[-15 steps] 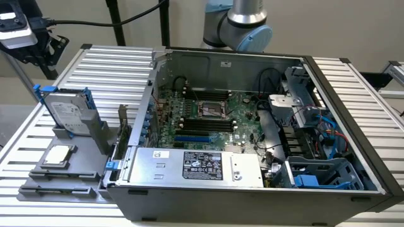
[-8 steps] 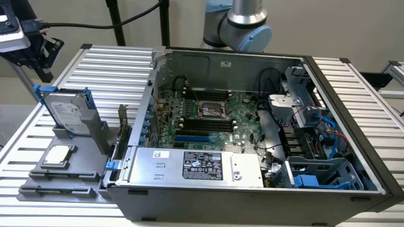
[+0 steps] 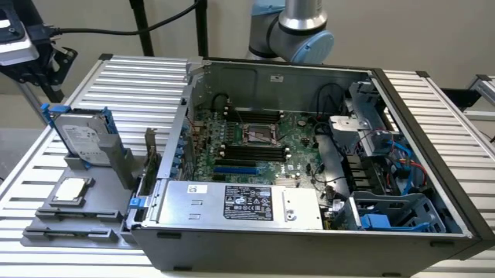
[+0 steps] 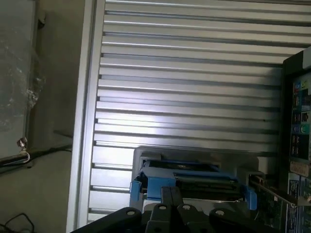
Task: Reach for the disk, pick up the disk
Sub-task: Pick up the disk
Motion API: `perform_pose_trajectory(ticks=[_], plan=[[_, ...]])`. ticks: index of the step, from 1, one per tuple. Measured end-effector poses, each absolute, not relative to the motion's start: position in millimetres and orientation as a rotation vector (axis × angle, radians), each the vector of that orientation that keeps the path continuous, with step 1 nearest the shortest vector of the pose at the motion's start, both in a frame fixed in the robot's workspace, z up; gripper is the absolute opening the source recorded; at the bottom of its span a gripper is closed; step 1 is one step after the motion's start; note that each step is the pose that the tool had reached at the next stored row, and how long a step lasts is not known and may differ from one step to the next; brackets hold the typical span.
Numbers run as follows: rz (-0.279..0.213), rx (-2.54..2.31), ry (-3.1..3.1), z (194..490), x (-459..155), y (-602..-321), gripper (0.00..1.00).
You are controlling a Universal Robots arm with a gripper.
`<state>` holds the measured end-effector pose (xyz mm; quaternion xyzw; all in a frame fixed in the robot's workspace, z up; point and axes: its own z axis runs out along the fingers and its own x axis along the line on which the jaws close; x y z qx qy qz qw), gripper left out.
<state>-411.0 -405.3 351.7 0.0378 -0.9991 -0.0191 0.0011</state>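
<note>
Gripper (image 4: 171, 194) hardware, dark and bolted, sits nearest the wrist camera, its fingers pressed together with nothing between them. Just ahead of the fingertips, close but apparently not touching, stands the disk (image 4: 194, 180), seen edge-on and blue-framed at either end. It is upright in a grey holder (image 3: 97, 163), which lies beyond it from the gripper, on the slatted aluminium table (image 4: 184, 73). The open computer case (image 3: 309, 248) lies off to one side of the gripper.

By my reading the reach is well along and the pickup has not begun: the tool is lined up over the drive's upper edge but clenched and empty. A grasp here would call for the jaws to part wider than the drive is thick, straddle its two flat faces between the blue ends, and come straight in without nudging the holder.
</note>
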Motion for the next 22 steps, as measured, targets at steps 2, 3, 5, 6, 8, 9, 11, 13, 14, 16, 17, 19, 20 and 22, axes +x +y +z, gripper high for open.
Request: perform_pose_trajectory(ticks=[2,3,5,6,8,9,11,13,14,16,17,19,20,22], plan=[[-0.060,0.175,-3.133,351.6,-411.0,-405.3,0.11],[-0.060,0.206,-3.131,351.6,-411.0,-405.3,0.11],[-0.060,0.262,-3.126,351.7,-411.0,-405.3,0.11],[-0.060,0.289,-3.123,351.6,-410.9,-405.3,0.11],[-0.059,0.346,-3.117,351.6,-410.9,-405.3,0.11],[-0.059,0.373,-3.113,351.6,-411.0,-405.3,0.11],[-0.059,0.432,-3.105,351.6,-410.9,-405.3,0.11],[-0.059,0.487,-3.096,351.6,-411.0,-405.3,0.11],[-0.059,0.515,-3.091,351.6,-411.0,-405.3,0.11],[-0.059,0.570,-3.081,351.6,-411.0,-405.3,0.11],[-0.059,0.601,-3.075,351.6,-411.0,-405.3,0.11],[-0.058,0.656,-3.063,351.6,-410.9,-405.3,0.11],[-0.058,0.683,-3.057,351.6,-410.9,-405.3,0.11],[-0.058,0.738,-3.043,351.6,-411.0,-405.3,0.11]])
